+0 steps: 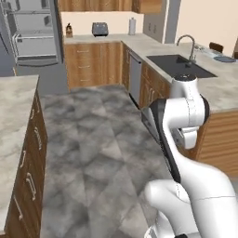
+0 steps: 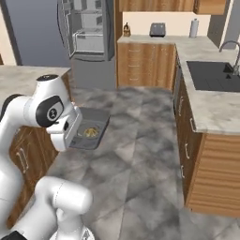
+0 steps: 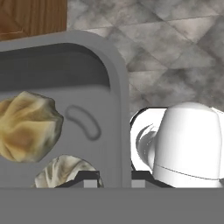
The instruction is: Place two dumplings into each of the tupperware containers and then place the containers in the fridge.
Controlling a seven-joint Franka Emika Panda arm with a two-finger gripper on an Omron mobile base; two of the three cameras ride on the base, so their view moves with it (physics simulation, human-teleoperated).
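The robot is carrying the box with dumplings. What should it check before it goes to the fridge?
1. Claw pinching the box wall: ok, its tips sit either side of the tupperware container rim.
2. Two dumplings inside the box: ok, two tan lumps lie in it.
3. Box level: ok, it looks flat in the right base view.
4. Fridge door open: ok, shelves show.
5. Floor free on the way: ok, bare tiles ahead.
6. Room on a shelf: cannot tell, too far off.
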